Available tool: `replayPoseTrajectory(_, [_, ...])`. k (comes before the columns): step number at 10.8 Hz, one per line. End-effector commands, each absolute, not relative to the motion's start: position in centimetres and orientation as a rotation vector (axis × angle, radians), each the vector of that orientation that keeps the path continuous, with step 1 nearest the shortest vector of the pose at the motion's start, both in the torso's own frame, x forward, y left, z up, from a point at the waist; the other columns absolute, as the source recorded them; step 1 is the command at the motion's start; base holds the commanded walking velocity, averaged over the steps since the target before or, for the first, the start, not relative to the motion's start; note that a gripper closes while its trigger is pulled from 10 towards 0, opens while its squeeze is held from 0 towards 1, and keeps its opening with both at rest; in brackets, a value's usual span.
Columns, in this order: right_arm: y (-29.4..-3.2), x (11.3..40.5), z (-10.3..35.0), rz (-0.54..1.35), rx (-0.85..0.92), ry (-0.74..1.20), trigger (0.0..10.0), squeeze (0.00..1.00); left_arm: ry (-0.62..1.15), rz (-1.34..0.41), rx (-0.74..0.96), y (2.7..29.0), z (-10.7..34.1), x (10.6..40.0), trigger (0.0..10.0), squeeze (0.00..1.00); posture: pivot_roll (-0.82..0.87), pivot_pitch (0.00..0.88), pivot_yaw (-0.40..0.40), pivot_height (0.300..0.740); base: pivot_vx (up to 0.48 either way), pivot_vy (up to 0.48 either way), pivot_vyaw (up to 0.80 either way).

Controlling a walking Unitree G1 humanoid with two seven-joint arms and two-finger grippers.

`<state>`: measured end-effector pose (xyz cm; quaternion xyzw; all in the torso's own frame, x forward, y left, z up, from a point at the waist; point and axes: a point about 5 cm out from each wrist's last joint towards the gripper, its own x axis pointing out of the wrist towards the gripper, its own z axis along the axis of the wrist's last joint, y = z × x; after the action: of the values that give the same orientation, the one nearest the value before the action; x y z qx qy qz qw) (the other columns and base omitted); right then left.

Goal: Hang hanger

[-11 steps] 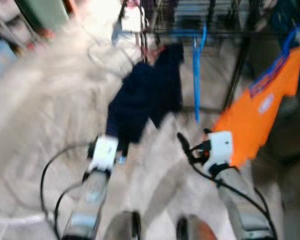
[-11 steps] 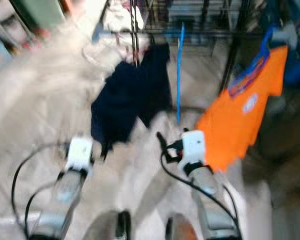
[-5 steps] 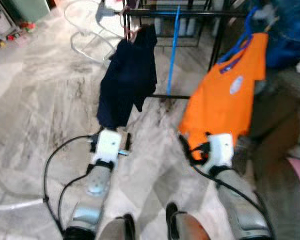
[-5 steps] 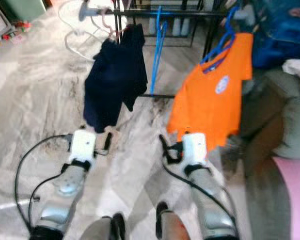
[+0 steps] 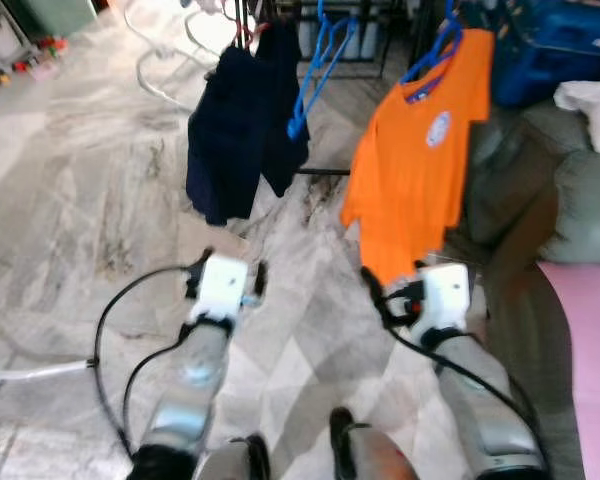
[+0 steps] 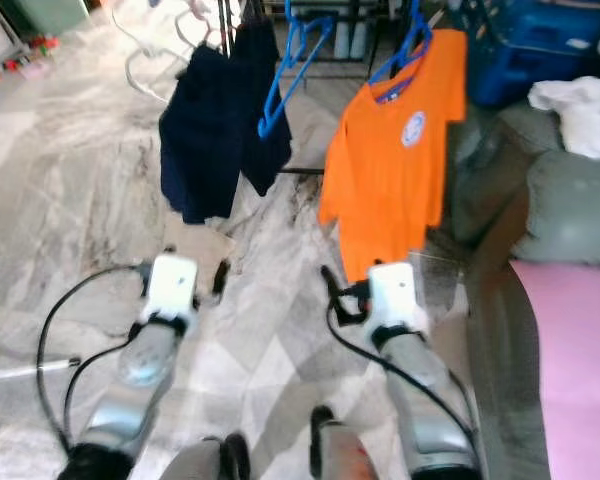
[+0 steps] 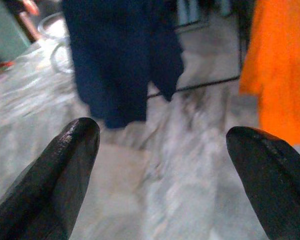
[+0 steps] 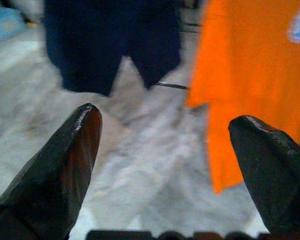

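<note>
Standing before the clothes rack (image 5: 360, 15), both arms held out low over the marble floor (image 5: 80, 200). My left gripper (image 7: 160, 175) is spread wide and empty; my right gripper (image 8: 165, 170) is the same, fingers far apart, nothing between them.

Change since a second ago: the view was smeared with motion and the rack sat a little further right; now it is sharp and the garments hang more squarely ahead. That reads as my own turning and settling, not the clothes moving.

On the rail: a navy garment (image 5: 235, 130) to the left, an empty blue hanger (image 5: 315, 60) just beside it, and an orange T-shirt (image 5: 415, 150) on its own blue hanger (image 5: 430, 50) to the right. The shirt's hem hangs just beyond my right wrist. Grey cushions (image 5: 580, 200) lie far right.

Judgement: with both grippers free and the orange shirt's hanger already on the rail, the hanging looks done, or I am lined up to check it.
</note>
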<state>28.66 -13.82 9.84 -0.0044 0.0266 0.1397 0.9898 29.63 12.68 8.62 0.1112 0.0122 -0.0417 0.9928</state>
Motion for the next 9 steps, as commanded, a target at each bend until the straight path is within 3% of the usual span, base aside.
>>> replayPoseTrajectory(1, [-14.2,28.5,9.4,0.273,-0.015,0.072,10.0,0.00,0.054,-0.072,0.226,12.9,7.8,29.2,10.0,0.00,-0.16,0.220,0.060,0.740,-0.341,0.000,0.00])
replayPoseTrajectory(4, [-14.0,28.4,9.2,0.275,-0.009,0.075,10.0,0.00,0.048,-0.068,0.238,13.1,7.7,29.1,10.0,0.00,-0.16,0.230,0.066,0.740,-0.314,0.000,0.00])
replayPoseTrajectory(6, [-13.5,28.3,9.0,0.294,0.001,0.076,10.0,0.00,0.102,0.126,0.300,16.2,6.7,29.4,10.0,0.00,-0.15,0.221,0.067,0.740,0.000,0.000,0.00])
replayPoseTrajectory(9, [-12.9,28.8,9.4,0.344,-0.002,0.058,10.0,0.00,0.099,0.163,0.283,16.7,6.8,29.9,10.0,0.00,-0.15,0.207,0.058,0.740,0.000,0.000,0.00])
